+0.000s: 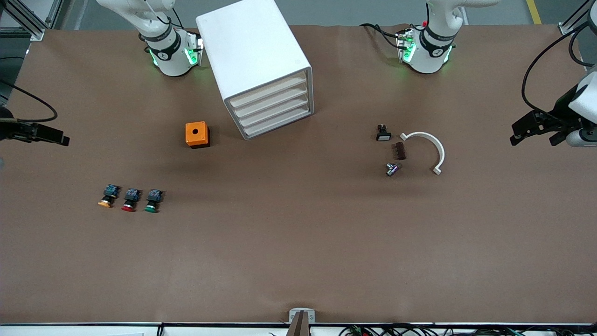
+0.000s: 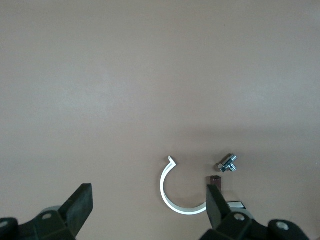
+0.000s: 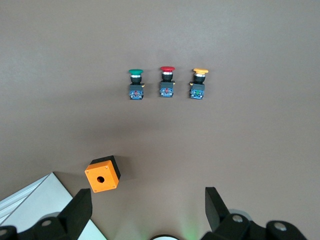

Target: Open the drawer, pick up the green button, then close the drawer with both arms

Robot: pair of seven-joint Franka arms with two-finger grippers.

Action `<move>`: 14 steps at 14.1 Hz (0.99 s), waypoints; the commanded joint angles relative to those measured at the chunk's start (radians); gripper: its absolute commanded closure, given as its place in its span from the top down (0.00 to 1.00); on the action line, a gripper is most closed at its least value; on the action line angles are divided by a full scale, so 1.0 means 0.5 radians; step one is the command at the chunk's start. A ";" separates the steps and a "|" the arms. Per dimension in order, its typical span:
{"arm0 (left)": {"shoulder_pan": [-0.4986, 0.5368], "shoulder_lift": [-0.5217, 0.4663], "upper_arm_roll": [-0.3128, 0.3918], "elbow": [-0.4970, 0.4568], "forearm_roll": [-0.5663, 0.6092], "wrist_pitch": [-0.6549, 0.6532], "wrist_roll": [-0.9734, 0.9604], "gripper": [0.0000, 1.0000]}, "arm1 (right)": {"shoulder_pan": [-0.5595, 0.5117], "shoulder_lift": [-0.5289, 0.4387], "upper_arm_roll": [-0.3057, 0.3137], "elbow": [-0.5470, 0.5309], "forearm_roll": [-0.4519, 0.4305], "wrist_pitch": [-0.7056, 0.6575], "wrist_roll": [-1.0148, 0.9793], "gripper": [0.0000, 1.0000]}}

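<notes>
The white four-drawer cabinet (image 1: 254, 51) stands between the arms' bases, and every cream drawer (image 1: 273, 105) front sits flush and shut. The green-capped button (image 1: 152, 200) lies on the table with two others, nearer to the front camera than the cabinet, toward the right arm's end. It also shows in the right wrist view as the green button (image 3: 135, 82). My right gripper (image 3: 148, 192) hangs open and empty over the table; in the front view the right gripper (image 1: 56, 136) is at the table's edge. My left gripper (image 2: 148, 192) hangs open and empty; the left gripper (image 1: 534, 134) is over the left arm's end.
A red-capped button (image 1: 130, 199) and an orange-capped button (image 1: 108, 196) lie beside the green one. An orange box with a hole (image 1: 197, 134) sits by the cabinet. Toward the left arm's end lie a white curved clip (image 1: 426, 149), a brown piece (image 1: 399, 150), a metal fitting (image 1: 392, 169) and a small black-and-white part (image 1: 383, 134).
</notes>
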 commanded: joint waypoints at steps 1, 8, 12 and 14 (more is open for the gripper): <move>-0.031 0.007 0.027 0.056 0.049 -0.011 -0.023 1.00 | -0.015 0.001 0.004 0.110 -0.013 -0.062 0.036 1.00; -0.043 0.004 -0.016 0.222 0.052 -0.176 -0.158 1.00 | -0.012 -0.159 0.001 0.110 0.003 -0.129 0.030 1.00; -0.046 0.007 -0.016 0.299 0.055 -0.305 -0.155 1.00 | -0.003 -0.217 0.007 0.083 -0.001 -0.166 0.024 1.00; -0.046 0.013 -0.016 0.338 0.067 -0.345 -0.149 1.00 | -0.006 -0.275 0.007 0.000 -0.001 -0.133 0.024 1.00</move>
